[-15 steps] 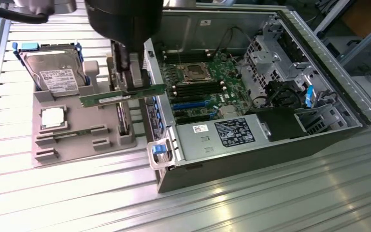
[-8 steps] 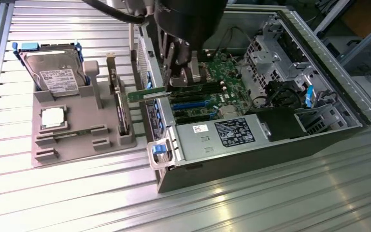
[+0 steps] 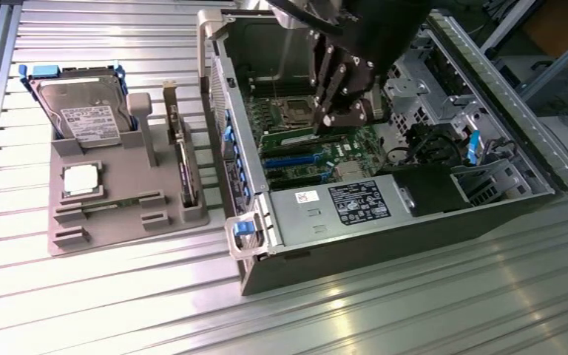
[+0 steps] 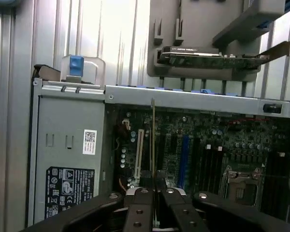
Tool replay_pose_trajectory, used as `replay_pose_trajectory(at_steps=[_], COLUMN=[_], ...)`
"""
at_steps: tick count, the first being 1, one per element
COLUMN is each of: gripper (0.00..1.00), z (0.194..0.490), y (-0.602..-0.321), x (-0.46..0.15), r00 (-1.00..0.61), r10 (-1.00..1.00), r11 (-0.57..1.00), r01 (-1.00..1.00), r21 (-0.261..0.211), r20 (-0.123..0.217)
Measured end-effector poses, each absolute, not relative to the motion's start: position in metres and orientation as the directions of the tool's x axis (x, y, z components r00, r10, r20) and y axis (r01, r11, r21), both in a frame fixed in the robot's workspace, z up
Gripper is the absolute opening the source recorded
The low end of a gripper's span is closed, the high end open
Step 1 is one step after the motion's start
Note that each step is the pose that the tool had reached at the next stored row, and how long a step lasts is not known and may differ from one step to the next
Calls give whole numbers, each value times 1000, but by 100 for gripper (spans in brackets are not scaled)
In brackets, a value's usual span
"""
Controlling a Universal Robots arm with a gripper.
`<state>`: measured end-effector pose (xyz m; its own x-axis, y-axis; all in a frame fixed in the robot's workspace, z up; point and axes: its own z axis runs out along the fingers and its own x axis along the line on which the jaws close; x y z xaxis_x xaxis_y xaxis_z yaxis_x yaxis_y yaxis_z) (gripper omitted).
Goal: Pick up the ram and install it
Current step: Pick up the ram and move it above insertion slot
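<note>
My gripper point(image 3: 342, 122) is down inside the open computer case point(image 3: 383, 237), over the green motherboard point(image 3: 294, 159). It is shut on the ram point(image 3: 297, 137), a thin green stick that juts out from the fingers towards the exterior view's left. In the wrist view the ram point(image 4: 153, 140) is seen edge-on as a narrow upright strip. It rises from between the two black fingers point(image 4: 139, 205) of the gripper point(image 4: 155, 189) and hangs over the motherboard slots point(image 4: 186, 154). Whether the stick touches a slot cannot be told.
A grey holder tray point(image 3: 116, 222) lies at the exterior view's left with a hard drive point(image 3: 86, 111), a silver CPU chip point(image 3: 82, 180) and an upright expansion card point(image 3: 180, 151). Inside the case are the power supply point(image 3: 348, 203), the CPU socket point(image 3: 289, 111) and the drive cage point(image 3: 432, 103).
</note>
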<state>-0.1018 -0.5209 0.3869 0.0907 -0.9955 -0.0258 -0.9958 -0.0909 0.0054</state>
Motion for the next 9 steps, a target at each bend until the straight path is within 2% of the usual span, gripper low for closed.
replay_pose_trajectory(at_steps=[9], gripper=[12], z=[387], y=[-521], x=[-33], r00=[92], r10=[-995], r11=[-92], r01=[-996], r21=[9], r20=[-25])
